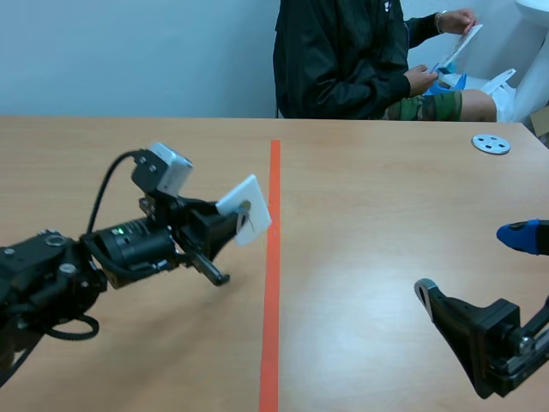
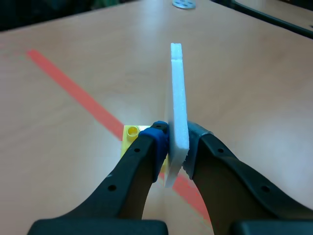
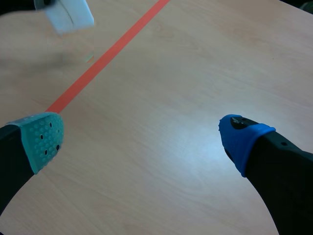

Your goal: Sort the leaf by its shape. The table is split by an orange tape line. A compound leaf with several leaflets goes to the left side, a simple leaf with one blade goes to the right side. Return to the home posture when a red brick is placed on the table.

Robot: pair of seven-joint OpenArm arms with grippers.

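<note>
white card (image 1: 247,209) was pinched in the left claw (image 2: 178,139), held off the tabletop (image 1: 369,257) for sorting, and the right claw (image 3: 143,139) was just held wide open

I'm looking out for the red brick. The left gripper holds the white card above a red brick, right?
No, the brick is yellow, not red; the left wrist view shows it. The left gripper does hold the white card above it.

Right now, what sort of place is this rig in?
Probably a robotics lab or test room. A plain wooden table is split by an orange tape line, the left claw grips a white card, and a person sits across against a bare pale wall.
</note>
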